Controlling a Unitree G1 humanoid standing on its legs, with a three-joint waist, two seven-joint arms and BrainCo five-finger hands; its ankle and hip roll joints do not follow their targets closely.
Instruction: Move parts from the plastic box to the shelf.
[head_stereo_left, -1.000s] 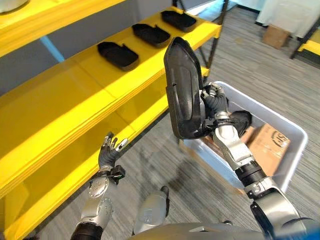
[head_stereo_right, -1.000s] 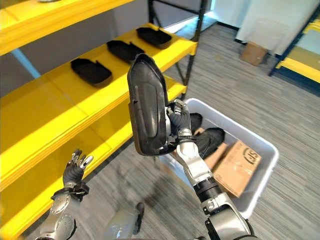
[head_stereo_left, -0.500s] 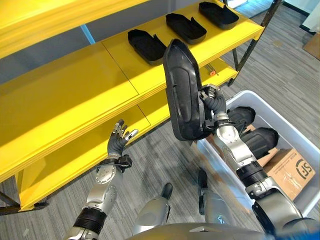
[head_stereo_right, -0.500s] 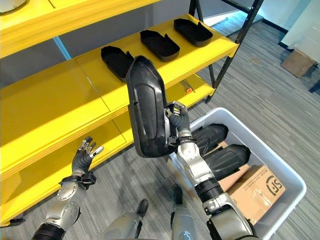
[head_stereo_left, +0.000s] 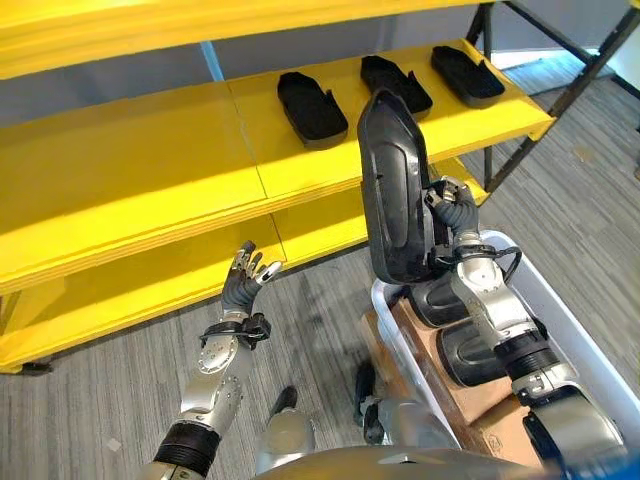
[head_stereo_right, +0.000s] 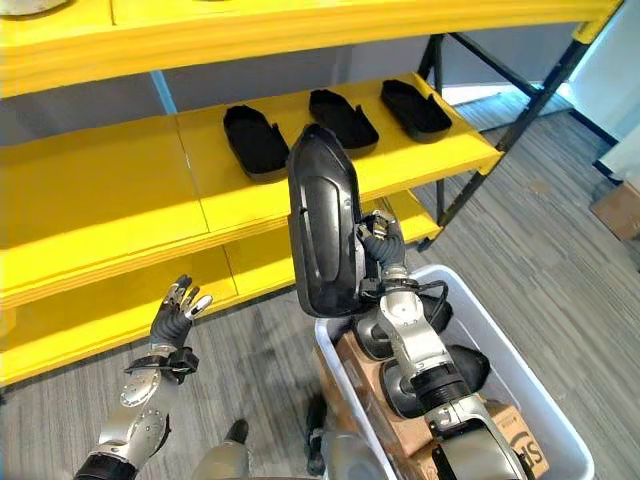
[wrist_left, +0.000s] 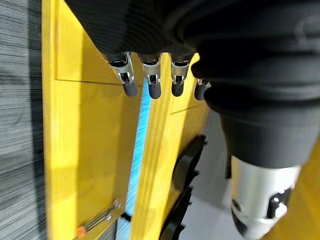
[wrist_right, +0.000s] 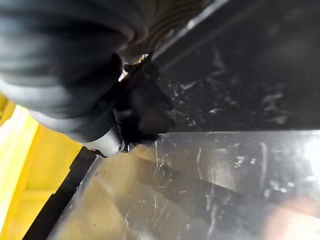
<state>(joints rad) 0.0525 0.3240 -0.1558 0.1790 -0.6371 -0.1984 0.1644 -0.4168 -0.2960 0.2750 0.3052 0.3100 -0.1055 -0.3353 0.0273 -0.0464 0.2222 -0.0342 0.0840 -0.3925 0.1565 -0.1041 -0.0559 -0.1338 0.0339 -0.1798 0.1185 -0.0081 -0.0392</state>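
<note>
The right hand (head_stereo_left: 452, 215) has its fingers (head_stereo_right: 383, 236) curled around the right edge of a large black part (head_stereo_left: 393, 200), gripping it so that it stands on end, long axis near vertical, its moulded face turned toward the robot's left. Just below those fingers, and touching nothing they hold, sits the plastic box (head_stereo_right: 545, 395) on the floor, with more dark parts (head_stereo_left: 462, 352) lying on a cardboard carton (head_stereo_right: 400, 425) inside it. Beyond the held part, up and away from the fingers, runs the yellow shelf (head_stereo_left: 140, 170); 3 black parts (head_stereo_right: 255, 140) already lie flat on it in a row, long axes pointing front to back, side by side but apart. The free stretch of shelf board lies to the left of that row, so as I judge it the coming move turns on carrying the part forward and to the left of the fingers and tipping its long axis from upright to flat, front to back like its neighbours. The right hand is the nearer one, since it already carries the part. The left hand (head_stereo_left: 245, 285) hangs low in front of the lower shelf board (head_stereo_right: 110, 310), well apart from the part, its fingers (wrist_left: 150, 85) straight and spread, holding nothing.
</note>
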